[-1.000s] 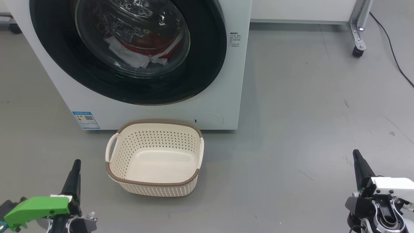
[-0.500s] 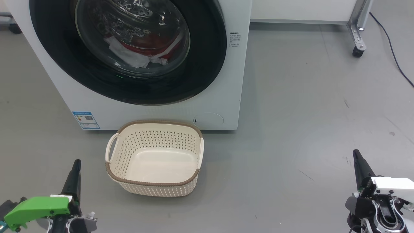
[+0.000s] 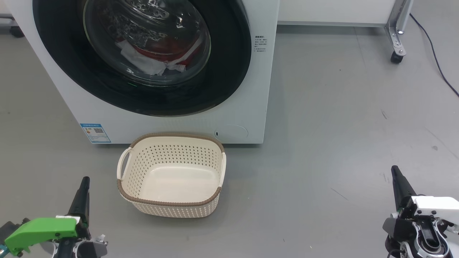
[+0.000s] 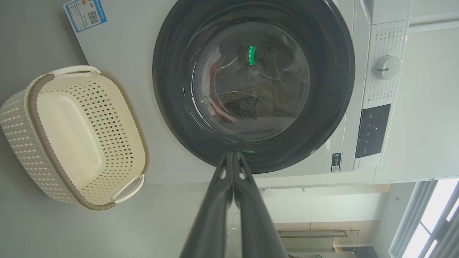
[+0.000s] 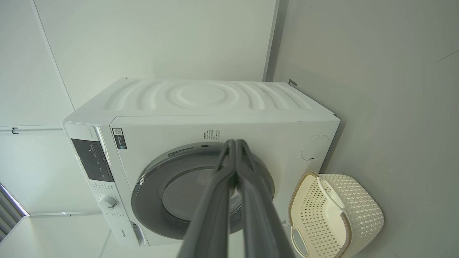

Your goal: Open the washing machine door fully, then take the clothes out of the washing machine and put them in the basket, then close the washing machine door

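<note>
The white washing machine (image 3: 179, 123) stands ahead with its black-rimmed round door (image 3: 222, 79) slightly ajar. Red and white clothes (image 3: 157, 57) lie behind the glass bowl. The cream basket (image 3: 172, 175) sits empty on the floor just before the machine. My left gripper (image 3: 85, 179) rests low at the left, fingers pressed together and holding nothing. My right gripper (image 3: 394, 168) rests low at the right, also shut and empty. In the left wrist view, the door (image 4: 322, 89) and the basket (image 4: 71, 136) show beyond my shut left gripper (image 4: 233, 154). The right wrist view has the machine (image 5: 215, 104) past my shut right gripper (image 5: 235, 143).
Grey floor (image 3: 340, 125) spreads wide to the right of the machine. A metal frame leg on a caster (image 3: 396, 55) stands at the back right, with a dark cable (image 3: 437, 61) trailing beside it. A control panel with a dial (image 4: 387, 68) runs along the machine's top.
</note>
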{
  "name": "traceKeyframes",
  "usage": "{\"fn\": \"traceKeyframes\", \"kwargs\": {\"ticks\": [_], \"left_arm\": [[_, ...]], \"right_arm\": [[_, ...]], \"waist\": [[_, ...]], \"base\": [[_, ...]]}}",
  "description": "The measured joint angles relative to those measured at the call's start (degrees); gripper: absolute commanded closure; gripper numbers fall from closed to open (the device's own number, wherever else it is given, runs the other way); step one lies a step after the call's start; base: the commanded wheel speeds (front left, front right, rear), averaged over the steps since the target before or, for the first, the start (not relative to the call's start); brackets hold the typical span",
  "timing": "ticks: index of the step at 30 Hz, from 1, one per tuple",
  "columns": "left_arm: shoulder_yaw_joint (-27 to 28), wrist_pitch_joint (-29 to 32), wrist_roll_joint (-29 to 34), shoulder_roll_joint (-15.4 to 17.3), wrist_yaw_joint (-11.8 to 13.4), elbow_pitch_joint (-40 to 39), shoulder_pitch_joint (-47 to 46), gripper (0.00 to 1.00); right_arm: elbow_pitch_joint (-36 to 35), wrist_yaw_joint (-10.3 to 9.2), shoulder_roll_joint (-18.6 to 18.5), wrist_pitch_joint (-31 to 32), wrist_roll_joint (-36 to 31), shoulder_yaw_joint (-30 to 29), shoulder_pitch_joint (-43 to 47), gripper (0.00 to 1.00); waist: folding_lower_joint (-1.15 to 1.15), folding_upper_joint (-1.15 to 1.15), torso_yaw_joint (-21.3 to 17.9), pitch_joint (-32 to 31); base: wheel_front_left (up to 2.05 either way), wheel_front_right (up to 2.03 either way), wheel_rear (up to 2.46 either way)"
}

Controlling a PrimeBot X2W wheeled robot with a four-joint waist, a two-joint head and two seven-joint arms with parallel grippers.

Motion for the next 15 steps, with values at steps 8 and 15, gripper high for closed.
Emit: {"fn": "traceKeyframes", "kwargs": {"ticks": [8, 15], "left_arm": [[-0.29, -0.02, -0.18, -1.09, 0.08, 2.88, 1.48, 0.0], [-0.94, -1.04, 0.11, -1.45, 0.08, 2.69, 2.26, 0.0]], "right_arm": [[2.66, -0.04, 1.3, -0.01, 0.0, 0.2, 2.42, 0.0], [2.29, -0.05, 1.65, -0.91, -0.7, 0.15, 3.15, 0.0]], "waist": [[0.0, 0.0, -0.01, 0.0], [0.0, 0.0, -0.03, 0.09]], "base": [[0.0, 0.0, 0.0], [0.0, 0.0, 0.0]]}}
